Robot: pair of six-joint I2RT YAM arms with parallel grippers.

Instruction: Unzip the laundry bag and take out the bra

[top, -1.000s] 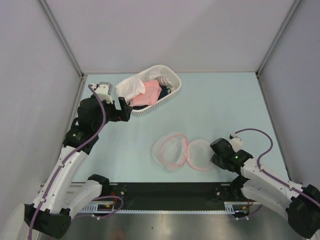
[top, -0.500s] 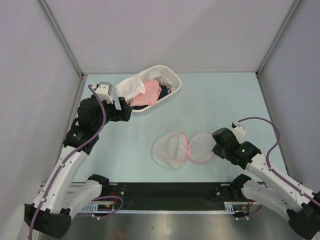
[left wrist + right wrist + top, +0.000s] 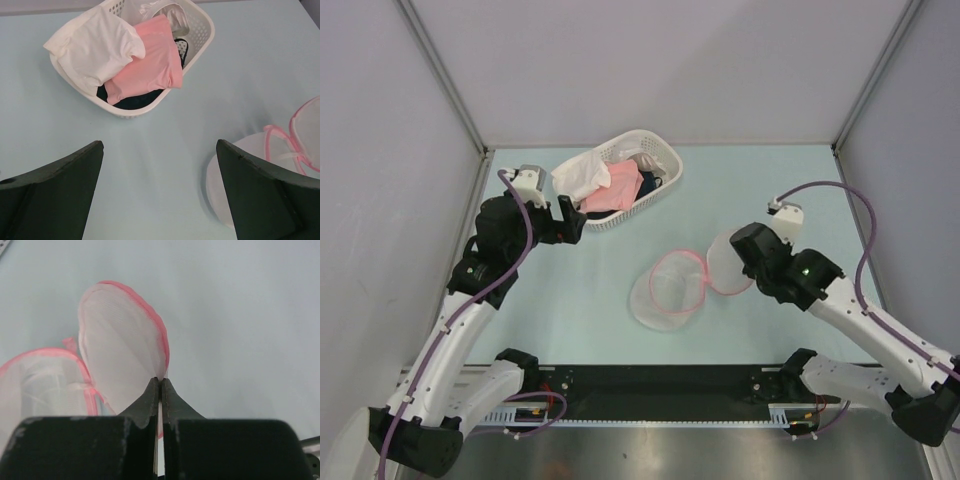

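1 laundry bag (image 3: 665,297), 1 bra (image 3: 620,186)

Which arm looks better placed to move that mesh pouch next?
Probably right. The right claw is shut on the pink rim of the laundry bag, one half tilted up. The left claw hangs open by the basket, apart from the bag.

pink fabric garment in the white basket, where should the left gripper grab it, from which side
From above, probably pinching the half away from the white cloth: the salmon-pink fabric garment lies flat on top in the white lattice plastic basket, and that cloth overlaps its other edge.
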